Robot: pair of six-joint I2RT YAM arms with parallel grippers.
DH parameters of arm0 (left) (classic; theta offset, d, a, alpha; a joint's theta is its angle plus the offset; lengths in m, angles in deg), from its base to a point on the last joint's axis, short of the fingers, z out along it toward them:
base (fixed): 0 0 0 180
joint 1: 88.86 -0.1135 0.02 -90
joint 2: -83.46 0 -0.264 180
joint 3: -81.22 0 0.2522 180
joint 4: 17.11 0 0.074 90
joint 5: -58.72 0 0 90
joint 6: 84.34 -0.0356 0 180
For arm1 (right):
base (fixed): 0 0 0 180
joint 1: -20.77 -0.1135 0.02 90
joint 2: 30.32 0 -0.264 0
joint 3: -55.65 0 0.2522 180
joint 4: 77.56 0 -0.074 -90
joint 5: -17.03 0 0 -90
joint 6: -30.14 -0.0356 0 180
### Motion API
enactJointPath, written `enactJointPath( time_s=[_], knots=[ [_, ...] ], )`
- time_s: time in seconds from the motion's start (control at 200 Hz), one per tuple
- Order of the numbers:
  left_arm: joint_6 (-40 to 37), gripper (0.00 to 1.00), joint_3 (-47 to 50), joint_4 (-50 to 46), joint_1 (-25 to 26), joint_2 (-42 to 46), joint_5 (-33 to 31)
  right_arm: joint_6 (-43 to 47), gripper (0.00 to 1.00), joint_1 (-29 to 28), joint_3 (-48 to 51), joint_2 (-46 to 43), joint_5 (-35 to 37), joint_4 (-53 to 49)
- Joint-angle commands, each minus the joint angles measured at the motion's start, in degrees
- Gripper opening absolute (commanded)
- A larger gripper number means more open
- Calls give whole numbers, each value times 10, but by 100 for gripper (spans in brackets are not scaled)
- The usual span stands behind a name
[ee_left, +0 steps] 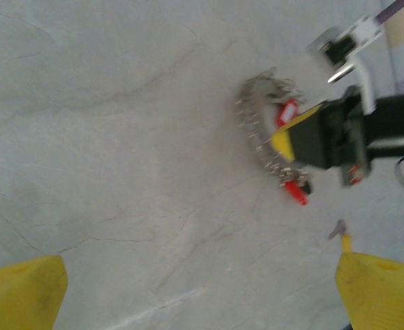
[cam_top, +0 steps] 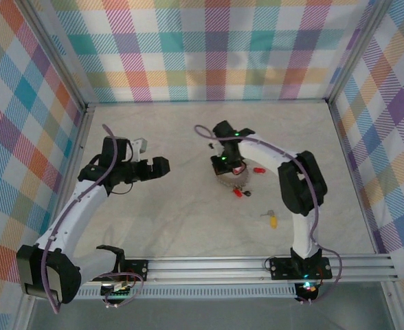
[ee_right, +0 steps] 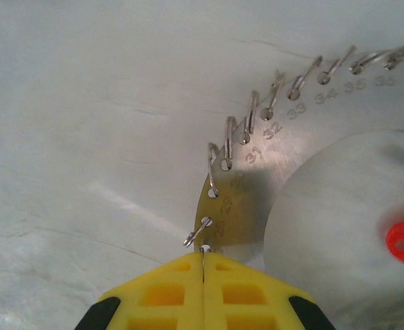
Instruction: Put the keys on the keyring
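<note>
The keyring [ee_right: 257, 199] is a flat silver ring with numbered holes and a fringe of small wire clips. My right gripper [ee_right: 203, 256] is shut on its rim, with the yellow fingers pressed together at the edge. From above, the right gripper [cam_top: 227, 167] sits over the keyring [cam_top: 227, 183] at mid-table. A red-tagged key [cam_top: 258, 170] lies just right of the ring, and another red tag [cam_top: 242, 193] lies at its near side. The yellow-tagged key [cam_top: 273, 220] lies nearer the bases. My left gripper [cam_top: 162, 167] stands open to the left, well apart from the ring [ee_left: 257, 120].
Plaid walls close in the back and both sides of the white table [cam_top: 188, 220]. An aluminium rail [cam_top: 216, 268] with both arm bases runs along the near edge. The right arm's purple cable [cam_top: 203, 130] loops behind its wrist.
</note>
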Motion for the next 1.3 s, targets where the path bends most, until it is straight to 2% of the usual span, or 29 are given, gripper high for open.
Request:
enactJointPath(
  time_s=[0.0,0.095,0.28,0.39,0.55,0.725,0.82,0.935,1.045,1.165,1.295],
  knots=[
    [64,100,13,13,-40,-5,92,97,0,-55,-32,15,20,-49],
    [92,100,26,35,-62,-11,113,148,0,-85,-28,13,17,-54],
    [114,100,25,28,-64,-11,81,149,0,-91,4,-15,7,-59],
    [139,100,33,48,-66,-14,85,174,0,-90,44,-50,49,-43],
    [152,100,35,56,-66,-15,76,198,0,-61,85,-64,88,-45],
    [170,100,42,70,-66,-4,62,213,0,0,136,-76,83,-17],
    [176,100,48,77,-66,0,60,211,0,11,134,-74,80,-17],
    [170,100,51,73,-66,4,53,210,8,12,132,-66,78,-23],
    [155,100,51,60,-65,9,45,207,12,14,137,-62,93,-31],
    [146,100,57,58,-65,13,45,201,28,19,140,-77,71,-40],
    [142,100,64,58,-66,14,45,189,31,28,143,-91,68,-58]
  ],
)
